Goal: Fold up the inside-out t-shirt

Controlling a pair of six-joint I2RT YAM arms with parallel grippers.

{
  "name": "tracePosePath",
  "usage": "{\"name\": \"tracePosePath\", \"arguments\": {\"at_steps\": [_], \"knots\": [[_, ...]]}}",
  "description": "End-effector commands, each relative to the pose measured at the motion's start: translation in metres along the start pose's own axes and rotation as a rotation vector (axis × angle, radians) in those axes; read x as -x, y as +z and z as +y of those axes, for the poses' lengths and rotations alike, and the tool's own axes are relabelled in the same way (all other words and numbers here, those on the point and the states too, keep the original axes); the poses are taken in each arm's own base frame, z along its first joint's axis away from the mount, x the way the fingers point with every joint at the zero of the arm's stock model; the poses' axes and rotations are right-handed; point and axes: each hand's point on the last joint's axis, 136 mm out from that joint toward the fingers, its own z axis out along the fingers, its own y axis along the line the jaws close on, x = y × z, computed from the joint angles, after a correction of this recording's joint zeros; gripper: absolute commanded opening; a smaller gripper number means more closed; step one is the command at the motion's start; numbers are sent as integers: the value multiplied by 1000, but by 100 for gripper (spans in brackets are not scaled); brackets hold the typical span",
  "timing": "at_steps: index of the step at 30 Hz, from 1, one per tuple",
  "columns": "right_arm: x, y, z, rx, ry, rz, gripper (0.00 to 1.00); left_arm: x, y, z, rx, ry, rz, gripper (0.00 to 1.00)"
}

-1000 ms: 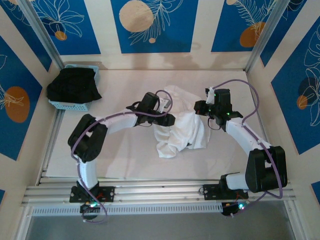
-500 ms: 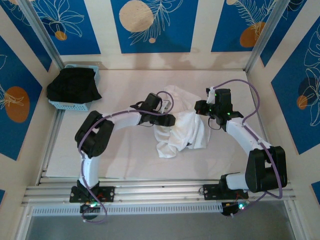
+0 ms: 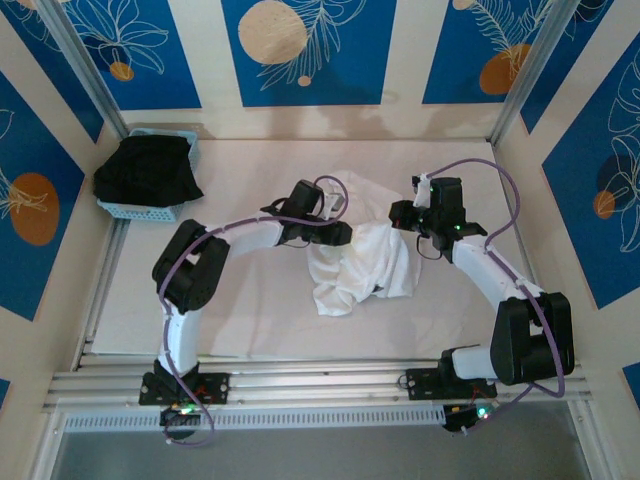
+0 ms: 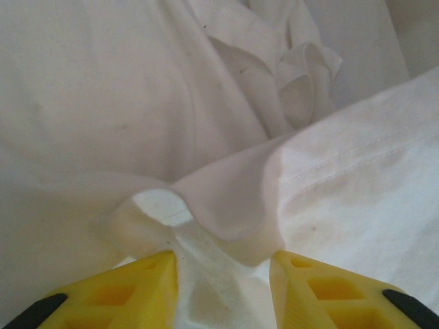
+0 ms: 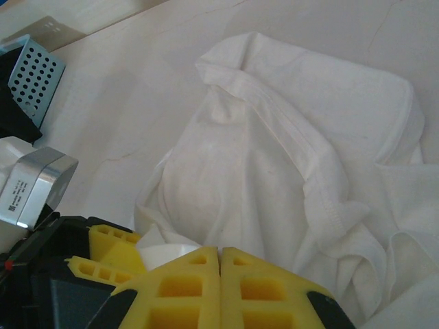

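A white soft cloth t-shirt point(image 3: 365, 262) lies in a crumpled heap near the middle of the pale surface point(image 3: 230, 300), between the two arms. It is bunched up, with folds and seams showing.

The left gripper point(image 3: 340, 234) is at the left side of the heap. In the left wrist view its yellow fingers point(image 4: 130, 295) stand apart, and a fold of the t-shirt point(image 4: 343, 192) sits right between them. The cloth fills the gap. The fingers are not squeezing it yet, just sitting on each side of it.

The right gripper point(image 3: 400, 215) is at the top right edge of the heap. In the right wrist view its two yellow fingers point(image 5: 185, 288) are closed on the t-shirt point(image 5: 260, 157), holding part of it up. The left gripper point(image 5: 127, 257) shows there too, low on the left, with a bit of white cloth beside its fingers.

A light blue plastic basket with holes point(image 3: 170, 210) sits in the far left corner of the surface, well apart from the t-shirt. A black garment point(image 3: 148, 170) is piled in it.
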Motion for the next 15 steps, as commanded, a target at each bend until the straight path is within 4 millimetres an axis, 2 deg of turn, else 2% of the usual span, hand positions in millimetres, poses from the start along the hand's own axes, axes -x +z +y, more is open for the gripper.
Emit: {"name": "tracePosePath", "arguments": {"at_steps": [1, 6, 10, 12, 15], "knots": [[7, -3, 5, 26, -9, -22, 0, 7, 6, 1, -26, 3, -7, 39], [8, -3, 5, 26, -10, -22, 0, -1, 13, 14, 21, -9, 31, 45], [8, -3, 4, 24, -7, -22, 0, -5, 15, 15, 18, -9, 38, 50], [8, -3, 4, 26, -7, -22, 0, -3, 15, 9, -16, -7, 34, 49], [7, -2, 4, 29, -6, -20, 0, 2, 14, -2, -72, -2, 22, 42]]}}
